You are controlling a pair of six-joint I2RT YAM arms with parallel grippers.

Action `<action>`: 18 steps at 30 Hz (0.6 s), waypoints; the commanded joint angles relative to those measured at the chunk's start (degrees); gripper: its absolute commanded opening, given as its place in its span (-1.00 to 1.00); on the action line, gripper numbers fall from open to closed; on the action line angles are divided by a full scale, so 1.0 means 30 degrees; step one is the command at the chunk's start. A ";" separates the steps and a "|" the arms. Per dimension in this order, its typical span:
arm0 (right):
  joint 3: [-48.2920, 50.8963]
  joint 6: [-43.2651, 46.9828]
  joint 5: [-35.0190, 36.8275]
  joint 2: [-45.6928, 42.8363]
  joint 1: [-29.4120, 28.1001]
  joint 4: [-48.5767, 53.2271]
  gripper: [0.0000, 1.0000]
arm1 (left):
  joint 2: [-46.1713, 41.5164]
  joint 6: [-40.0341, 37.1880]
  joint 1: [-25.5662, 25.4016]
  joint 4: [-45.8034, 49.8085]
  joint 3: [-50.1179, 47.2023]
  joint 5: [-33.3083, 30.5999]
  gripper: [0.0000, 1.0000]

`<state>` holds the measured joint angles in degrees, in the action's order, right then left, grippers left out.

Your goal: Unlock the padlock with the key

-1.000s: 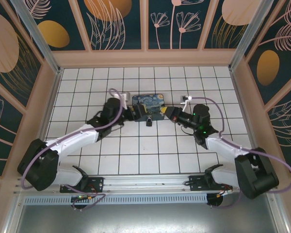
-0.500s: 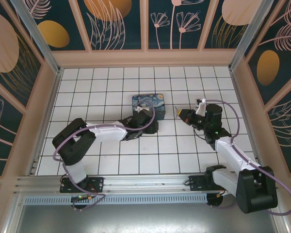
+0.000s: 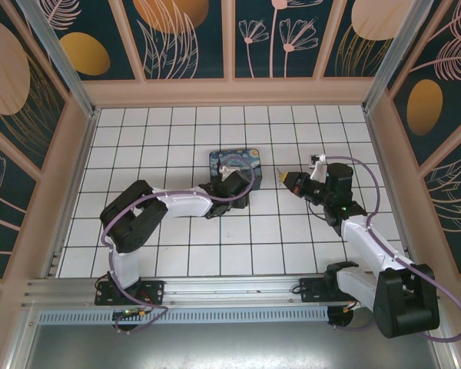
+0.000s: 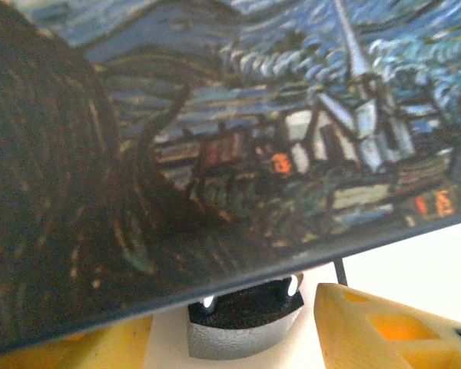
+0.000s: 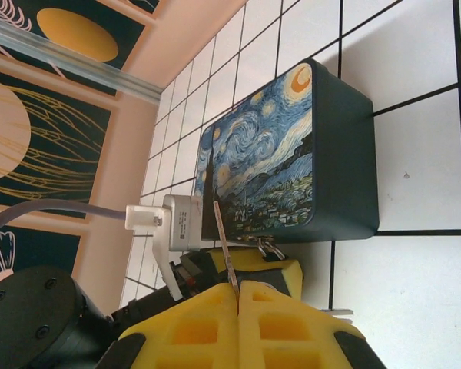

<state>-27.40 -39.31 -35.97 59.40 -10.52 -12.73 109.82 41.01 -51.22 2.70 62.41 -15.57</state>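
1. Table: white tiled top with raised walls along its edges.
2. Left arm: reaches from the near edge to the table's middle.
3. Right arm: rises from the near right corner, wrist turned towards the middle.
4. Box: blue swirl-painted rectangle with a dark rim, lying flat at the middle of the table, slightly towards the far edge.
5. Left gripper: low at the box's near side. The yellow fingers stand narrowly apart, one on each side of the padlock, with a sliver of table between each finger and the padlock. Nothing is held.
6. Right gripper: raised to the right of the box and clear of it, its yellow fingers pressed together on the key.
7. Padlock: dark body with a silvery shackle, on the table tight against the box's near side.
8. Key: a thin brownish strip sticking out of the right gripper's fingertips, pointing towards the box.
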 commanded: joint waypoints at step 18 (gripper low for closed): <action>-0.0593 0.0589 -0.0638 -0.0033 0.0120 -0.0518 -1.00 | -0.0936 0.0181 -0.0436 0.3318 0.1049 -0.0982 -0.44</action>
<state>-27.40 -39.20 -37.15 59.42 -10.48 -13.47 110.72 42.02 -52.21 7.49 64.53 -17.39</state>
